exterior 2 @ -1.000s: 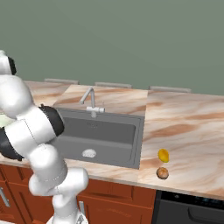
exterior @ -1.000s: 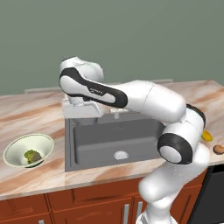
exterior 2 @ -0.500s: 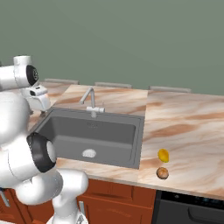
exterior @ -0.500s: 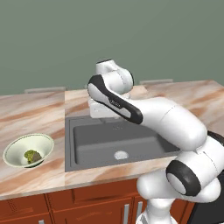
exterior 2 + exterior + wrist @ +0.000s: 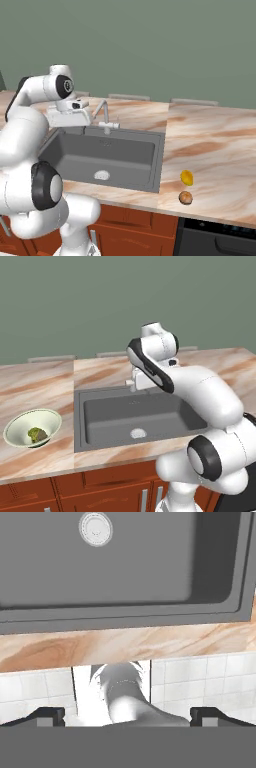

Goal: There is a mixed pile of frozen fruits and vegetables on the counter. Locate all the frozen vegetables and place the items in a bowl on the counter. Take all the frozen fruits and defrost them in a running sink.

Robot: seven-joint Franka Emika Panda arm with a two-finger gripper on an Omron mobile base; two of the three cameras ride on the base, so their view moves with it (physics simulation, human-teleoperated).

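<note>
hand swung right from the bowl side to over the sink, spread wide and empty; vegetables seen bowled, fruits left on counter, judged next.

two vegetables lie in the bowl left of the sink; two fruits right.

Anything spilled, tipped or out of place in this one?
Nothing stands out. The bowl sits upright on the counter with vegetables inside, the sink is undamaged, and two fruit pieces lie beside it, not yet moved.
</note>
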